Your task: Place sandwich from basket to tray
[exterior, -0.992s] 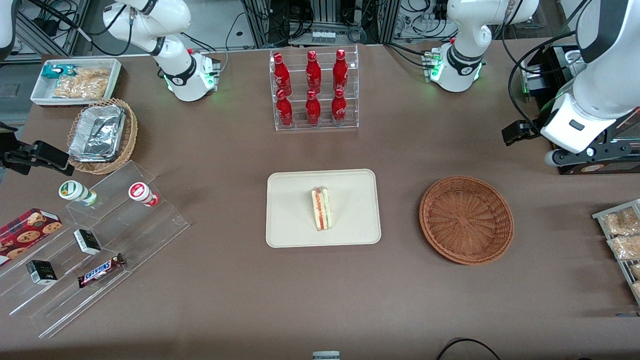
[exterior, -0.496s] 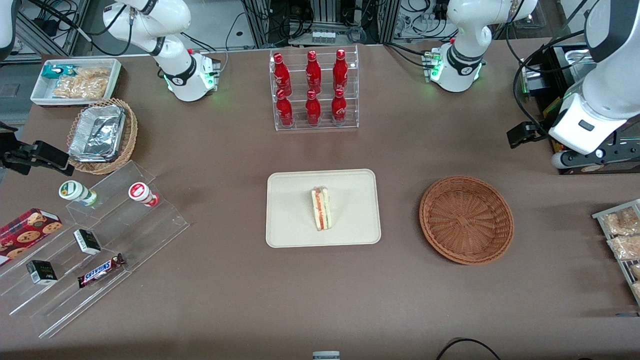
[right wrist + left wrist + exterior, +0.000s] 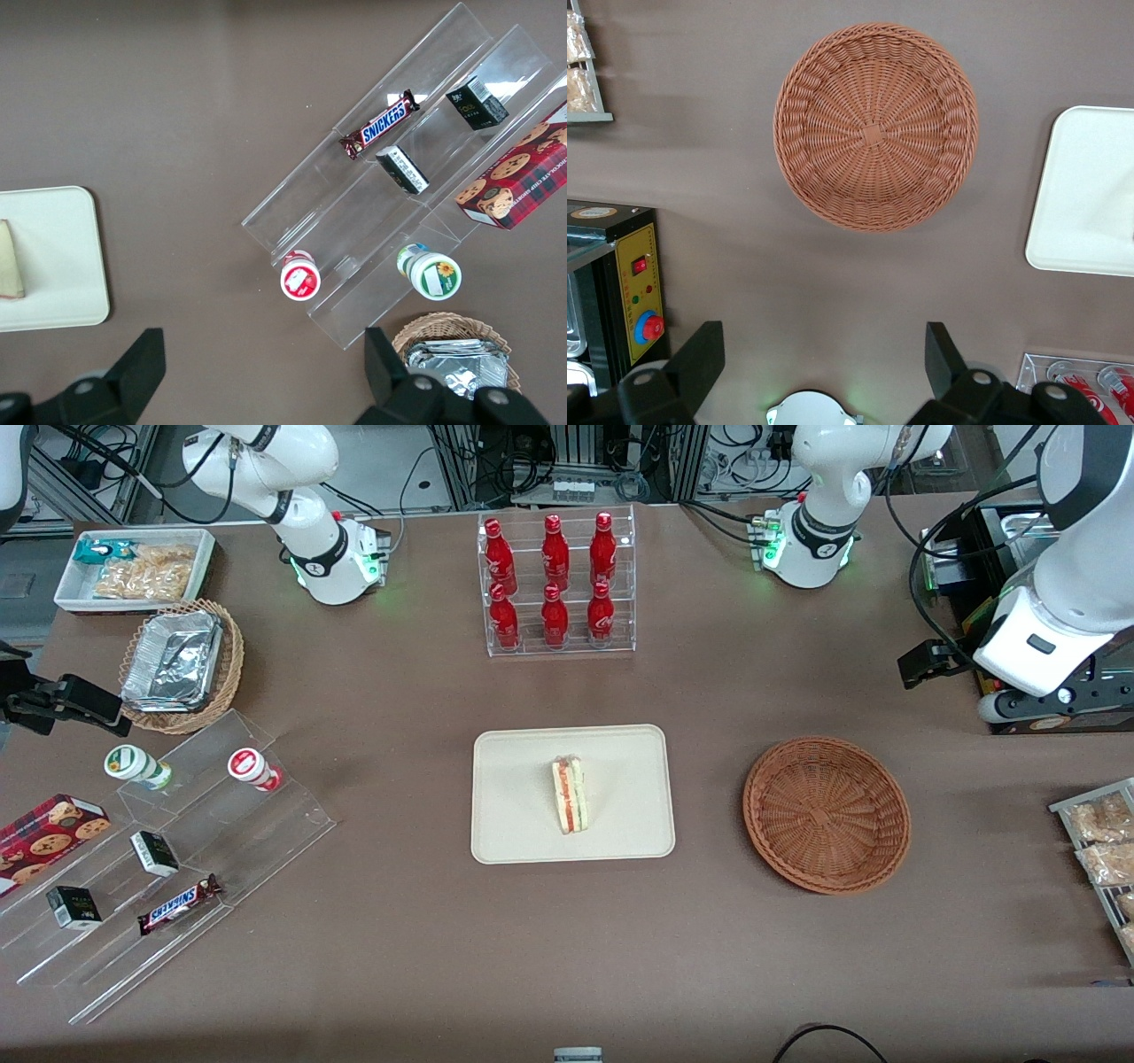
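The sandwich (image 3: 570,794) lies on the cream tray (image 3: 514,779) in the middle of the table, its red and green cut edge showing. The reddish-brown basket (image 3: 826,813) stands beside the tray, toward the working arm's end, with nothing in it. My gripper (image 3: 822,354) hangs high over the table near the working arm's end, farther from the front camera than the basket. It is open, its fingers (image 3: 700,363) wide apart with only bare table between them. The left wrist view takes in the basket (image 3: 875,127) and a corner of the tray (image 3: 1090,195).
A clear rack of red bottles (image 3: 555,584) stands farther back than the tray. A black control box (image 3: 620,274) sits near the gripper. A rack of snack packets (image 3: 1103,841) lies at the working arm's table edge. Clear stepped shelves (image 3: 177,850) with snacks occupy the parked arm's end.
The left arm has drifted slightly toward its own end of the table over the last second. Sandwich, tray and basket have not moved.
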